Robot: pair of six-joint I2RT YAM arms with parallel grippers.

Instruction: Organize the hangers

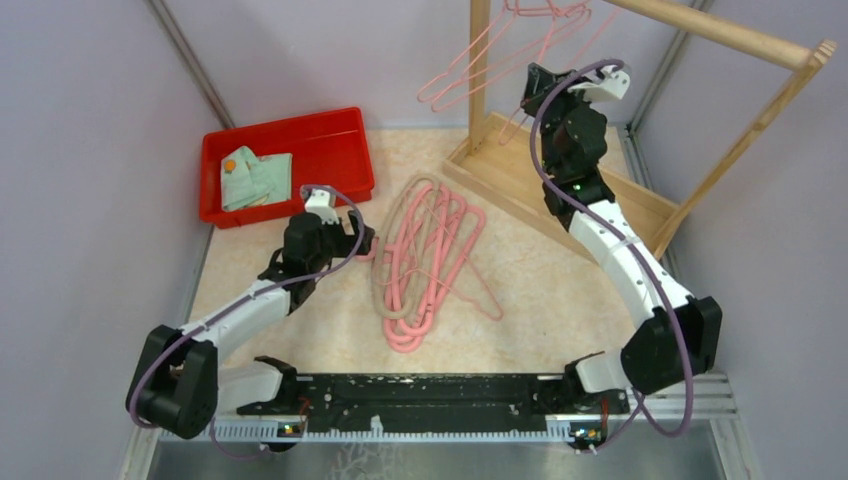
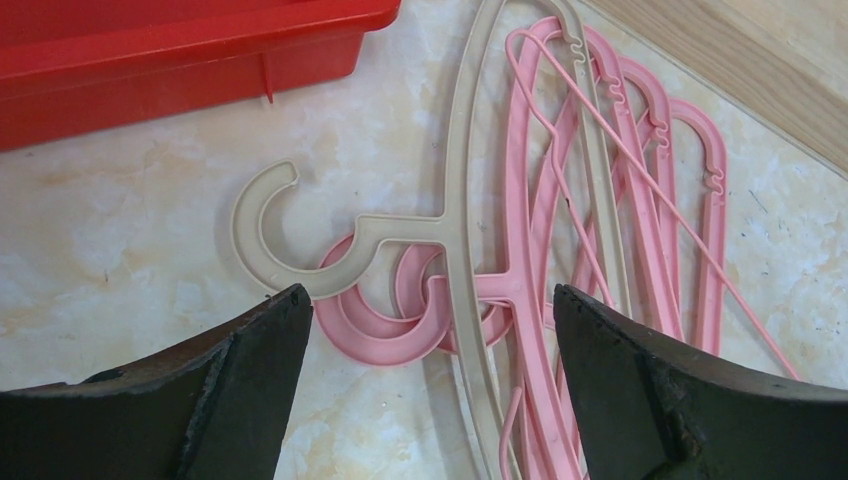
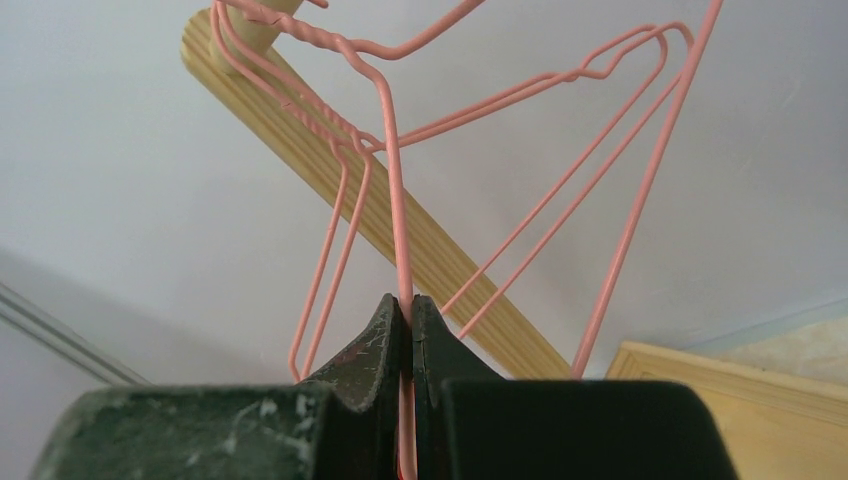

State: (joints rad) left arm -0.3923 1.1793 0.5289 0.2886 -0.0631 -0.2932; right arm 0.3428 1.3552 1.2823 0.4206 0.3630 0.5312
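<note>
A wooden rack [image 1: 720,28] stands at the far right of the marbled surface [image 1: 300,330], with a red tray [image 1: 335,150] well to the rack's left. Between tray and rack, pink and beige hangers [image 1: 430,260] lie heaped flat. Pink wire hangers [image 3: 396,200] hang from the rack's rail, one pinched in the closed right jaws. The left jaws gape open over the heap's hooks, on the side away from the rack.
</note>
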